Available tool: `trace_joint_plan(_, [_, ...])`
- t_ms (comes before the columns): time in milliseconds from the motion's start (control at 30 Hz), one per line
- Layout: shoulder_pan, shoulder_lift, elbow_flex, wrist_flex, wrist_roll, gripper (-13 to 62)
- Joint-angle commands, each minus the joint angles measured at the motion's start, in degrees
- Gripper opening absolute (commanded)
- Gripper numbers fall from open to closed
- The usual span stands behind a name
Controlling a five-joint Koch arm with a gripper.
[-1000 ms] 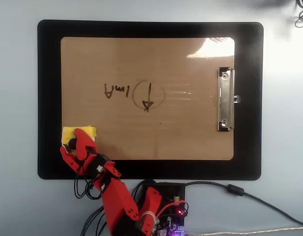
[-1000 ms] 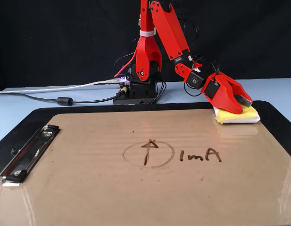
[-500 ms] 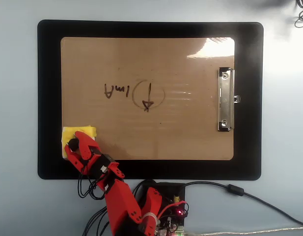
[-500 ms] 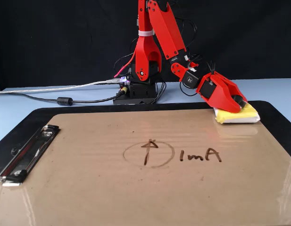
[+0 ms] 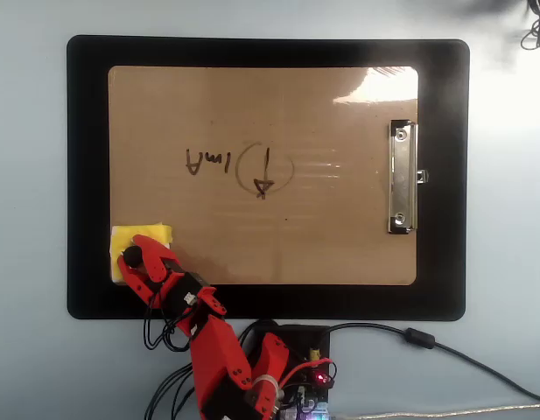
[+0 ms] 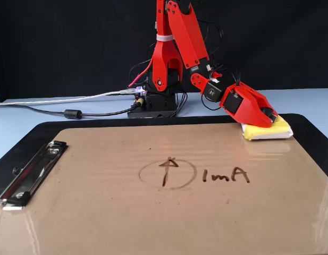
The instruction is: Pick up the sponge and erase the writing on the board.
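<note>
1. At the board's near-left corner in the overhead view, the sponge lies flat, its yellow top up and a white base showing along its edge in the fixed view.
2. The red gripper is down on the sponge, its jaws drawn in around the black knob at the pad's middle; they look closed on it, though the contact itself is hidden under the red shell in the fixed view.
3. The board is a glossy tan clipboard lying flat, its silver clip at the right short edge in the overhead view.
4. The writing sits near the board's middle, well apart from the sponge: a circled arrow and a few small letters beside it, all strokes unsmudged.
5. A black mat lies under the board, showing as a border on every side.
6. The arm's base stands just behind the mat on a pale blue table, with cables trailing off to one side.
</note>
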Motion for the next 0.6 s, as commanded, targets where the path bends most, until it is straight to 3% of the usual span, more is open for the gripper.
trace_joint_plan(0, [0.1, 1.1, -0.4, -4.3, -0.4, -7.9])
trace_joint_plan(233, [9.9, 6.9, 0.0, -0.4, -1.0, -7.9])
trace_joint_plan(433, [19.4, 21.6, -0.9, 16.7, -0.4, -8.0])
trace_joint_plan(567, [26.8, 23.1, -3.7, 24.9, 0.9, -8.0])
